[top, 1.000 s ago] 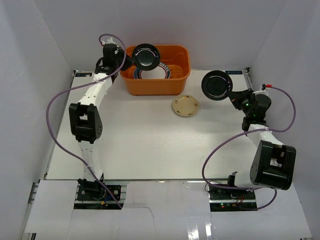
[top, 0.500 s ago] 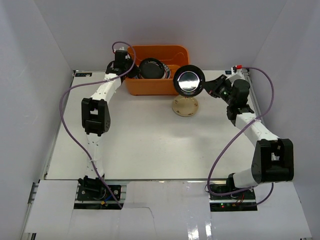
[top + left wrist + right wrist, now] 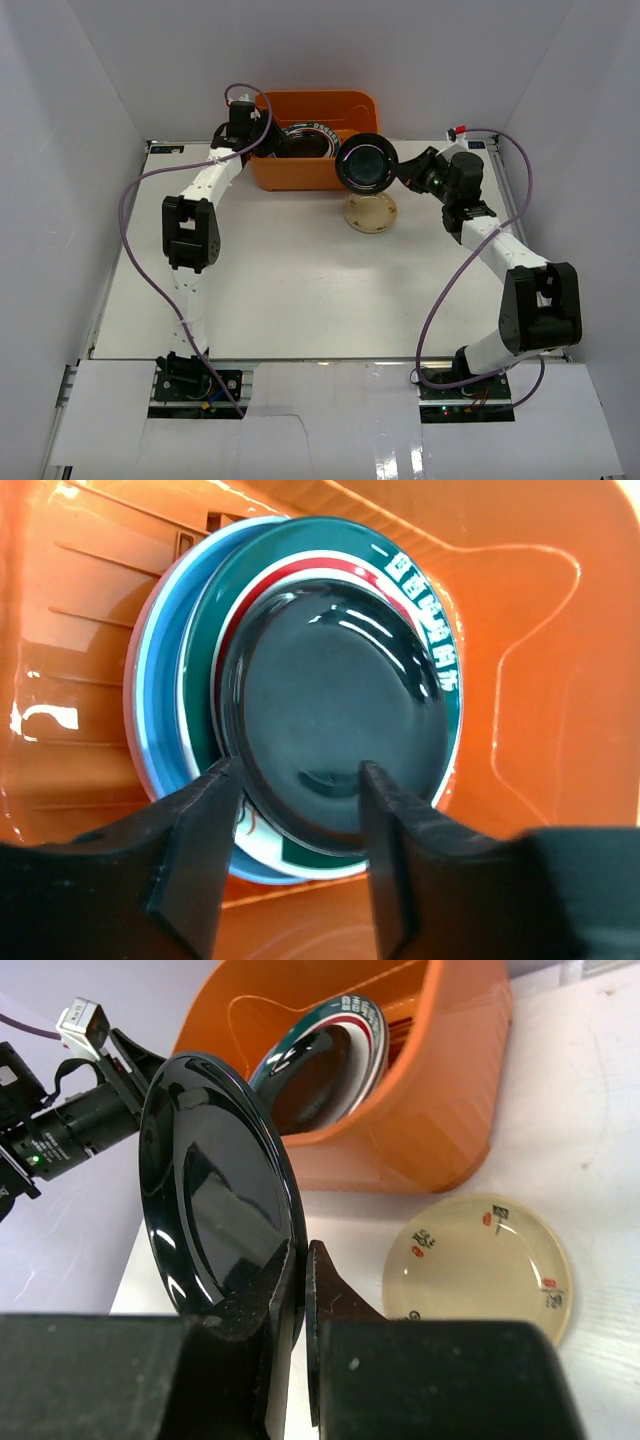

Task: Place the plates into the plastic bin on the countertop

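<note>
plates are shown stacked at a tilt inside the orange, round-cornered plastic bin (image 3: 300, 176): a glossy black plate (image 3: 330, 710) on a green-rimmed patterned plate (image 3: 440, 670) and a blue plate (image 3: 150, 710). the left gripper (image 3: 300, 775) is held released over them, fingers (image 3: 200, 860) parted. a second glossy black plate (image 3: 215, 1195) is clenched edge-on by its rim in the right gripper (image 3: 300, 1260), just beside the bin; a small tan glazed plate (image 3: 478, 1265) is seen in front of the bin. the slick glaze could be lost from so thin a pinch, or the bin's rolled rim struck.
</note>
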### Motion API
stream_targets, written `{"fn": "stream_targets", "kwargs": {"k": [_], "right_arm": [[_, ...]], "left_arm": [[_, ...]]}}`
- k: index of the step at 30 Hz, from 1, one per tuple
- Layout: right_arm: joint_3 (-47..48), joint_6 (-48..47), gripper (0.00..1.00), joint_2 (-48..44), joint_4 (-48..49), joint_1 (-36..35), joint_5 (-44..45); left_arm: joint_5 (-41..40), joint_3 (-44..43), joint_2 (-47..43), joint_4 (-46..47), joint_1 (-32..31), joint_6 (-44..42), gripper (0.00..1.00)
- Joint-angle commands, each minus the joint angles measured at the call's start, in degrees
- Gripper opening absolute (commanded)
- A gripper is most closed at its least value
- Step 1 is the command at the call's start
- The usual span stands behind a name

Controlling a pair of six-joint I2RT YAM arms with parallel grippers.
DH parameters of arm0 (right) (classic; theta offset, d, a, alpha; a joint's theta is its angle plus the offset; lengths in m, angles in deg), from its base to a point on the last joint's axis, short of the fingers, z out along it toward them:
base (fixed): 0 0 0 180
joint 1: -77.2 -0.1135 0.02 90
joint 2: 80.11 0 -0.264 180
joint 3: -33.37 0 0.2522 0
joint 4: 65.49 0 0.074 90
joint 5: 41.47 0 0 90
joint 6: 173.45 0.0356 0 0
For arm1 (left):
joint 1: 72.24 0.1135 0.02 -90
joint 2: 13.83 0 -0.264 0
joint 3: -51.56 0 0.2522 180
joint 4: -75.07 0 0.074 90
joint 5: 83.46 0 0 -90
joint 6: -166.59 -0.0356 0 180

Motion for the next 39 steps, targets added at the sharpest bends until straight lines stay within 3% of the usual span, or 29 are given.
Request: {"fn": "stream_targets", "kwargs": {"k": [1,7,10,12,17,23,28,32,39], "right_arm": [[5.11,-1.67,0.08,0.51,1.97,-1.73,1.34],[8.81,-2.03,0.08,3.32,1.78,-4.28,2.14],[11.44,-2.29,0.08,5.59,2.23,-5.77,3.28],[14.95,-2.38,0.08,7.27,1.70,-6.83,3.46],[23.56,-3.26,0.08,14.91,0.38,-8.67,6.27],[41.39,-5.62,0.08,28.53,-5.23,-9.99,9.95],[61.23,-10.19,0.08,42.83,-11.74,-11.66,12.42],[71.71,-11.78,0.08,50.95,-14.91,-12.72,13.92],[72.54,-14.41,0.08,55.70,-11.23,-15.35,18.73]], "left_arm": [[0.89,1.36,-7.27,2.84,-0.05,-0.58,0.65],[1.68,3.03,-15.00,5.66,-0.05,-1.81,0.91],[1.95,7.05,-21.22,7.94,-0.05,-2.34,0.94],[2.47,11.45,-25.27,10.40,0.04,-2.08,0.95],[3.88,36.40,-41.71,17.51,-0.14,1.96,0.96],[5.72,59.42,-55.06,19.11,-1.02,3.11,0.96],[8.62,69.03,-60.62,17.79,-1.90,3.02,0.96],[8.45,75.00,-62.82,17.53,-2.95,3.11,0.96],[6.96,77.57,-62.56,17.97,-5.67,3.64,0.96]]}}
